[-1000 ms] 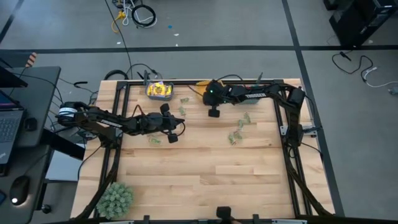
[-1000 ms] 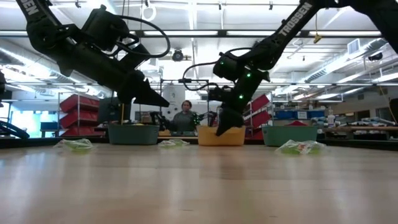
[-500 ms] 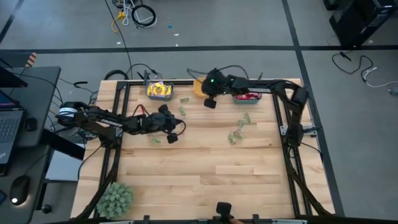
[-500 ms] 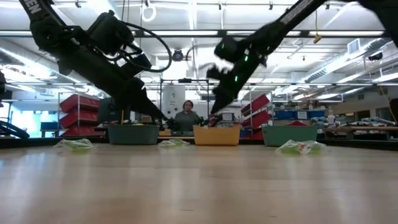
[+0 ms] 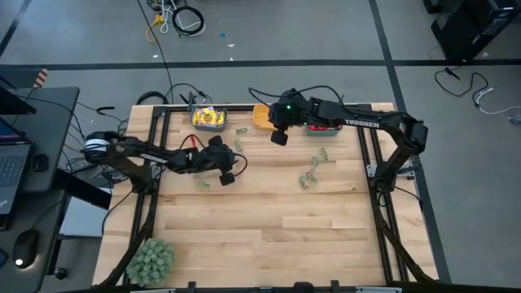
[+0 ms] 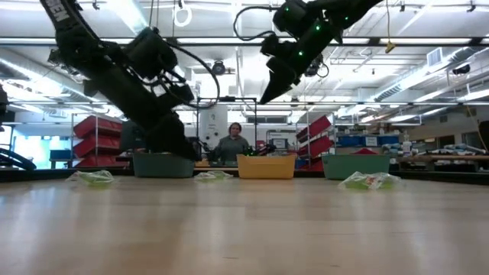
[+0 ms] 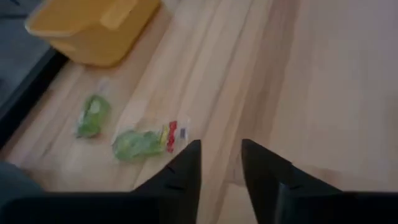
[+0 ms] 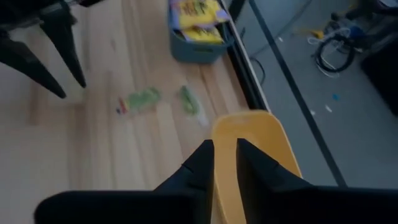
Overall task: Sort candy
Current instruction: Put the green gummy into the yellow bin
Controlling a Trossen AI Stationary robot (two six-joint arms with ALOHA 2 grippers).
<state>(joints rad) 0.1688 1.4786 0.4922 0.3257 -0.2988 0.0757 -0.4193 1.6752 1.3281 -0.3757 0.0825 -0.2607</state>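
Observation:
Pale green candy packets lie flat on the wooden table: two (image 5: pixel 239 138) near the far edge, one (image 5: pixel 202 184) beside my left gripper, several (image 5: pixel 313 169) toward the right. Yellow candy fills a teal bin (image 5: pixel 207 118). Red candy lies in another bin (image 5: pixel 323 126). My left gripper (image 5: pixel 228 175) (image 7: pixel 221 158) hangs open over bare wood, nothing between its fingers, with two green packets (image 7: pixel 140 143) ahead of it. My right gripper (image 5: pixel 279 137) (image 8: pixel 225 158) hovers high over the yellow-orange bin (image 8: pixel 255 140), its fingers slightly apart and empty.
Three bins stand in a row along the far edge, the yellow-orange one (image 5: pixel 260 116) in the middle. A fuzzy green plant (image 5: pixel 151 259) sits at the near left corner. The near half of the table (image 5: pixel 285 236) is bare wood. A person (image 6: pixel 233 145) stands beyond the table.
My right gripper has risen well above the table and gone a little toward the far edge, over the yellow-orange bin. My left gripper has come down closer to the table, staying near the same spot.

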